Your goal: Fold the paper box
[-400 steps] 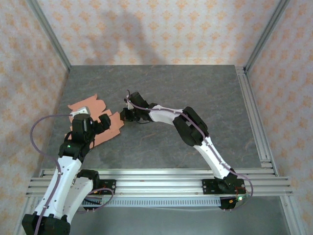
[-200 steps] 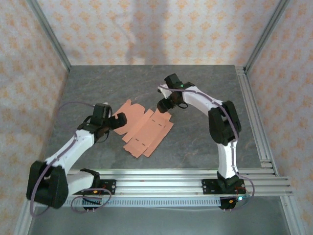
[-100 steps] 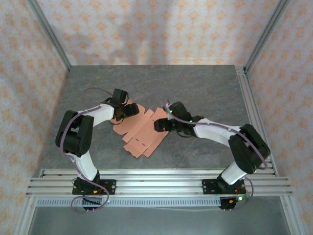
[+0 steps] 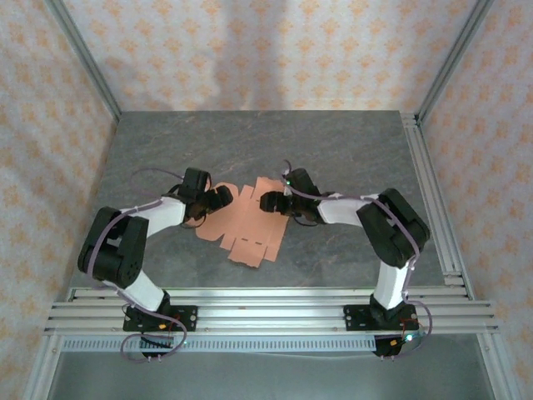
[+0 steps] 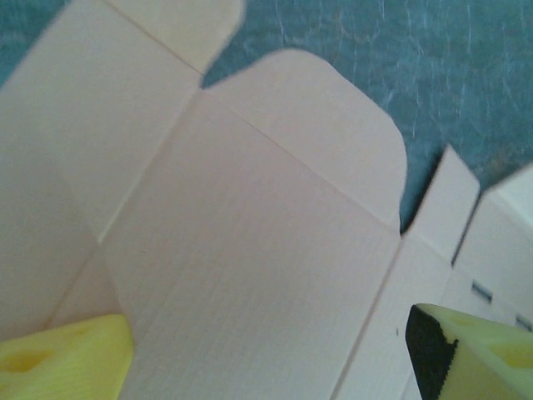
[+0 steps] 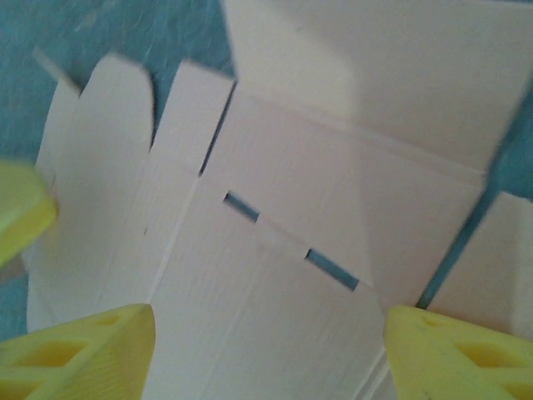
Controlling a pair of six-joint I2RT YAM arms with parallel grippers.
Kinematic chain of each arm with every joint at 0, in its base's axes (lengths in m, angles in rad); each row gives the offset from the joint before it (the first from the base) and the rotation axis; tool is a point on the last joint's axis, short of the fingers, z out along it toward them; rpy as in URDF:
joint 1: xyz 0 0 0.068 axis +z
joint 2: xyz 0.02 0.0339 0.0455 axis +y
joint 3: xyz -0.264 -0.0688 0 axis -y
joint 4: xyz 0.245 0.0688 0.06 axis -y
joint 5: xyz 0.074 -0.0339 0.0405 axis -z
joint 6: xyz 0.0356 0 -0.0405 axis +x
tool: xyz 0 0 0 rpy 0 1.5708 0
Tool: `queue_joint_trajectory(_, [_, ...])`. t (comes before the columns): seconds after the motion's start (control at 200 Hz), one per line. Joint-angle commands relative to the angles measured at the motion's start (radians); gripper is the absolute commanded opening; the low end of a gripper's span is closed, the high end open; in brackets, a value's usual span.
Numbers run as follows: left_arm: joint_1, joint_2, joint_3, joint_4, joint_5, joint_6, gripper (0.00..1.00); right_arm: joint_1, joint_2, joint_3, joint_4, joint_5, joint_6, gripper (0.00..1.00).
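Salmon paper box (image 4: pixel 246 229) flat overhead; slots (image 6: pixel 241 207) plain at right wrist

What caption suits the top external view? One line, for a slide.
Left claw and right claw, both open, over the flat paper box on the table.

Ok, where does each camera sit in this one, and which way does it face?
Top external: above and behind the bases, facing down and forward at the table; left arm and right arm meet at the box.
Left wrist: on the left arm, close over the box; left fingers at the bottom corners.
Right wrist: on the right arm, over the slotted panel; right fingers low.
Shared: all three see the box.
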Motion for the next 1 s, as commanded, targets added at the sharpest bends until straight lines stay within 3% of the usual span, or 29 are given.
queue_joint_trajectory(0.0, [-0.033,-0.038,-0.059,-0.059,0.004,-0.061,0.87,-0.033,0.087,0.083,-0.094,0.012,-0.070,0.73])
queue_joint_trajectory(0.135, [-0.074,-0.121,-0.105,-0.031,0.008,-0.087,0.87,-0.049,0.098,0.167,-0.119,-0.028,-0.134,0.76])
queue_joint_trajectory(0.25, [-0.082,-0.160,-0.064,-0.060,-0.008,-0.038,0.88,-0.049,0.013,0.152,-0.098,-0.019,-0.145,0.79])
queue_joint_trajectory(0.33, [-0.081,-0.140,0.005,-0.104,0.001,0.024,0.89,-0.054,-0.070,0.095,-0.071,0.033,-0.120,0.80])
queue_joint_trajectory(0.41, [-0.083,-0.058,0.119,-0.192,0.088,0.109,0.87,-0.062,-0.143,0.031,-0.059,0.083,-0.076,0.80])
queue_joint_trajectory(0.495, [-0.094,0.019,0.206,-0.266,0.142,0.176,0.78,-0.073,-0.216,-0.045,-0.044,0.110,-0.026,0.79])
queue_joint_trajectory(0.686, [-0.100,0.108,0.261,-0.299,0.114,0.212,0.40,-0.087,-0.351,-0.207,-0.016,0.109,0.071,0.79])
queue_joint_trajectory(0.996, [-0.099,0.219,0.211,-0.235,0.094,0.184,0.35,-0.086,-0.347,-0.321,0.120,-0.009,0.174,0.77])
